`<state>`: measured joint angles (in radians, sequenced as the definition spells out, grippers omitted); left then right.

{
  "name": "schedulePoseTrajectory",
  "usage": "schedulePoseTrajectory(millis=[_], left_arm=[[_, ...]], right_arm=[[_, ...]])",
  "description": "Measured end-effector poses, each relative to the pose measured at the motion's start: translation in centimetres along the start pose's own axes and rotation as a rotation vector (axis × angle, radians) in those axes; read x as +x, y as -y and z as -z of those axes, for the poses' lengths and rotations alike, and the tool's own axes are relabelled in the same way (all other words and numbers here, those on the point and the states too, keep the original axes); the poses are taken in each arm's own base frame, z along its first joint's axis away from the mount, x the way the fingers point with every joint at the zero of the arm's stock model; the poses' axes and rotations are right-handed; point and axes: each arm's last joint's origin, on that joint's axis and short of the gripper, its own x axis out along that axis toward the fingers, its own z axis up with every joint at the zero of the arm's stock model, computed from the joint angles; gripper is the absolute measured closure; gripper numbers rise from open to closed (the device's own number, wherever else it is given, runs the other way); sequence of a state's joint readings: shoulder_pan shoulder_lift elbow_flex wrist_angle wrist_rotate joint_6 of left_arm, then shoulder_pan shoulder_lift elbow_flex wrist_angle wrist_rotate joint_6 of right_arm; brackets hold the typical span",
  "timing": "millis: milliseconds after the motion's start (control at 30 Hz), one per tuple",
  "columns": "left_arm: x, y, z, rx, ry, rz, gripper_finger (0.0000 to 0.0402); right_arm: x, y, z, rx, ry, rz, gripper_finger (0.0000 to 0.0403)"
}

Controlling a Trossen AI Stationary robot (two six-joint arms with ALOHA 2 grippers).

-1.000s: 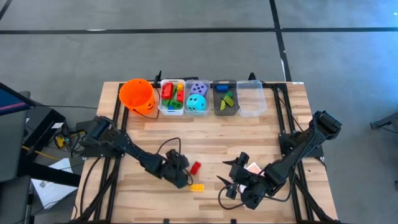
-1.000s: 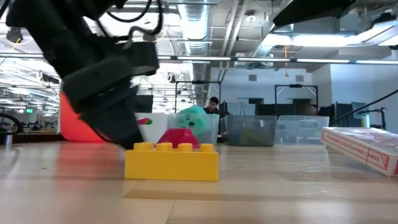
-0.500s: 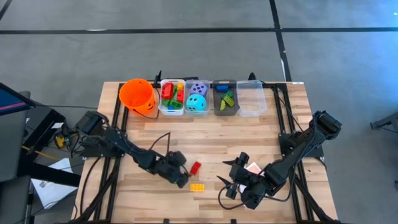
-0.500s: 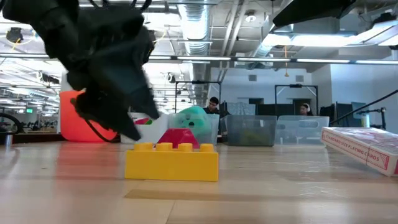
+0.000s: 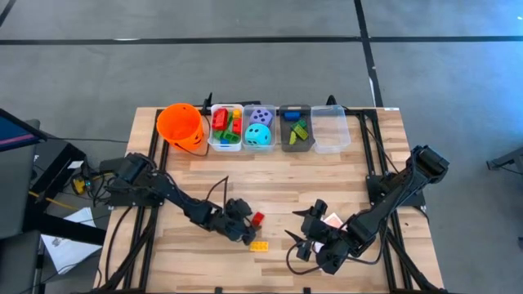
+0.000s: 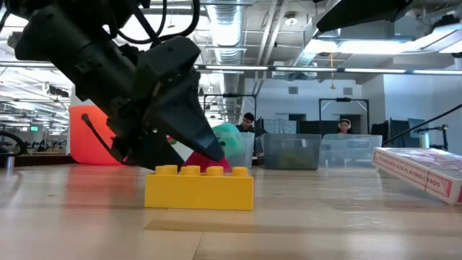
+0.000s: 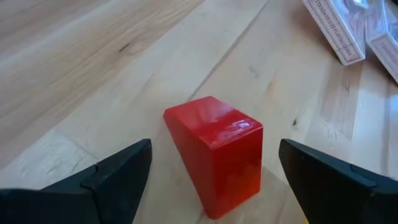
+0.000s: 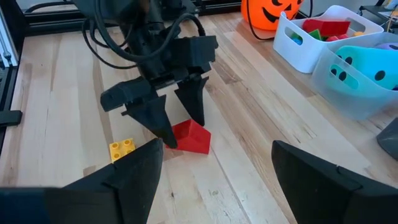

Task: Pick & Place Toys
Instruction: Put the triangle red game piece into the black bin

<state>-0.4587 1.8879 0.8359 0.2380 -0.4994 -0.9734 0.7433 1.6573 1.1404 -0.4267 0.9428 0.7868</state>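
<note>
A red brick (image 7: 214, 155) lies on the wooden table near its front middle, also seen in the high view as the red brick (image 5: 257, 219). My left gripper (image 7: 214, 149) is open and slants down at it, one finger on either side, with a gap between each finger and the brick. From the right wrist view the left gripper (image 8: 177, 121) stands right over the brick. A yellow brick (image 5: 259, 245) lies just nearer the front edge. My right gripper (image 5: 310, 245) waits open at the front right, nothing between its fingers.
Along the far edge stand an orange bucket (image 5: 181, 126), a white bin with bricks (image 5: 226, 126), a bin with two dice (image 5: 259, 126), a grey bin with bricks (image 5: 297, 126) and a clear bin (image 5: 330, 129). A playing-card box (image 5: 333, 220) lies by the right gripper.
My left gripper has gone a little toward the table's right edge, to the red brick, rolling and tipping its fingers upward; they now stand on both sides of it. The bricks have kept their places.
</note>
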Motion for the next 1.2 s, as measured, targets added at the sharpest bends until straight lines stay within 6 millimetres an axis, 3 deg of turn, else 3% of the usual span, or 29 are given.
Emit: schedulePoseTrajectory(millis=[900,1200], left_arm=[[-0.4,-2.0,1.1,0.191,-0.134,-0.199,0.0056],[-0.4,-1.4,1.3,0.297,-0.042,-0.166,0.0056]], right_arm=[[0.0,0.0,0.0,0.0,-0.001,0.0,0.0109],[0.0,0.0,0.0,0.0,-0.001,0.0,0.0109]])
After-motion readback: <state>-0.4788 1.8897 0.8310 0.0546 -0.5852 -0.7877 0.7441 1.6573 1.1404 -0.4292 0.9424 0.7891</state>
